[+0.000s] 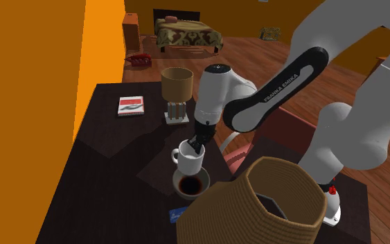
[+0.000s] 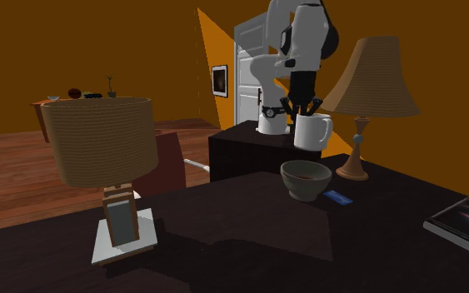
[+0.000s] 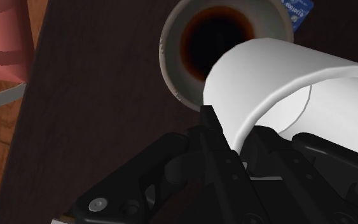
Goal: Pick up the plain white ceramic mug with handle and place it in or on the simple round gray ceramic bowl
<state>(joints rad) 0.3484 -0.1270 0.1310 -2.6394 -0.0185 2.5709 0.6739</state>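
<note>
"FRANKA EMIKA" in white along the arm's black link (the blue card print unreadable)

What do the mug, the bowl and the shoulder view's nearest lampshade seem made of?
Mug: smooth plain white with soft shading, likely glazed ceramic.
Bowl: grey outside, dark reddish-brown inside, faint sheen, probably ceramic too.
Lampshade: tan, fine ribbed texture, seemingly woven fibre.

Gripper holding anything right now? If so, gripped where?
Yes: the gripper is shut on the white mug, clamping its rim wall, mug lifted above the grey bowl.
</note>
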